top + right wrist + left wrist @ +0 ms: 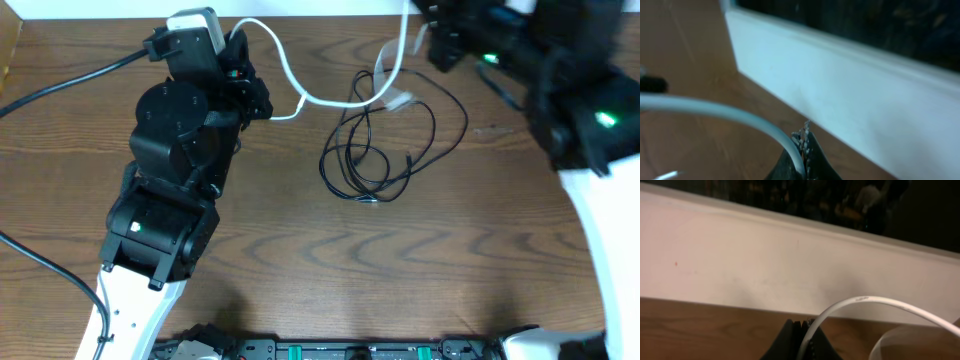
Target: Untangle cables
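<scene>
A white cable (288, 72) stretches in a sagging arc between my two grippers. My left gripper (239, 37) is shut on one part of it at the back left; the left wrist view shows the cable (860, 301) leaving the closed jaws (806, 329). My right gripper (417, 14) is shut on it at the back edge; the right wrist view shows the cable (715, 111) in the closed jaws (803, 146). Thin black cables (362, 150) lie looped together on the table below the white arc, which crosses their top.
A loose end of the white cable hangs near the black loops. A thick black arm cord (70, 82) runs off to the left. A white wall (765, 265) borders the table's far edge. The wooden table (300, 260) extends to the front.
</scene>
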Controlling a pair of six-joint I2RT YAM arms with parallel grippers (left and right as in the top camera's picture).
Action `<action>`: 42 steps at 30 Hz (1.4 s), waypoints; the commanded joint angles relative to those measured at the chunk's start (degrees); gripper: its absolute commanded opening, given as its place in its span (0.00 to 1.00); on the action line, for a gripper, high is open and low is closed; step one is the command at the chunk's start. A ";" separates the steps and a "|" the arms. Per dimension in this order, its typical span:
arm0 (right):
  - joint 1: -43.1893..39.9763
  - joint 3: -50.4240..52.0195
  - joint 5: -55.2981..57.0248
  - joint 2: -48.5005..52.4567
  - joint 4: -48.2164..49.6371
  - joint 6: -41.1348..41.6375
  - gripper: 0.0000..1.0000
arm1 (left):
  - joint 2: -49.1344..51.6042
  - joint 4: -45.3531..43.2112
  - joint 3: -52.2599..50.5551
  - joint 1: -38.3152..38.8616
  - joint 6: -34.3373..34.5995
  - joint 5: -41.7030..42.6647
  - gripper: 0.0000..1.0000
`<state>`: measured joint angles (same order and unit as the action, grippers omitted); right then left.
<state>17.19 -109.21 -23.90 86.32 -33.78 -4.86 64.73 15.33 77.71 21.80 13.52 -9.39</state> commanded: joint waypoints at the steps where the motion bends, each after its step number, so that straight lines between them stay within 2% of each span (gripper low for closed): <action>1: -1.73 0.07 4.20 -0.85 -2.08 1.64 0.01 | 0.42 1.42 0.15 -0.24 -0.28 -0.09 0.08; 3: -2.89 0.07 4.92 -1.05 -3.34 1.64 0.01 | 0.85 2.51 0.15 -0.24 -0.28 -0.09 0.08; 4: -3.43 0.09 4.92 -0.96 -3.93 1.64 0.01 | 1.18 2.93 0.15 -0.24 -0.28 -0.09 0.15; 5: -4.04 0.07 4.96 -0.81 -4.68 1.64 0.01 | 1.66 3.56 0.15 -0.24 -0.28 -0.09 0.31; 8: -5.79 0.09 4.96 -0.52 -6.21 1.66 0.01 | 2.93 4.68 0.15 -0.24 -0.28 -0.09 0.65; 9: -6.54 0.09 5.20 -0.42 -6.45 1.84 0.01 | 3.50 5.01 0.15 -0.24 -0.28 -0.09 0.79; 10: -7.04 0.09 5.68 -0.37 -6.51 2.29 0.01 | 3.78 5.16 0.15 -0.24 -0.28 -0.09 0.82; 11: -7.74 0.09 6.14 -0.28 -6.51 2.51 0.01 | 4.31 5.29 0.15 -0.24 -0.28 -0.09 0.90; 18: -17.09 0.09 11.58 0.61 -6.75 2.60 0.01 | 7.61 6.95 0.15 -0.24 -0.33 -0.11 0.92; 25: -28.35 0.09 11.58 4.09 -5.38 1.60 0.01 | 8.04 11.23 0.15 -0.24 -0.35 -0.15 0.92; 34: -42.29 0.09 11.54 8.41 -2.23 1.60 0.01 | 8.24 11.37 0.15 -0.24 -0.33 -0.13 0.92; 42: -47.04 0.13 13.33 15.41 -2.73 -0.59 0.01 | 8.26 11.39 0.15 -0.24 -0.31 -0.15 0.92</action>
<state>-29.39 -109.12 -12.03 98.91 -36.21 -3.99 72.66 26.68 77.69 21.80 13.50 -9.34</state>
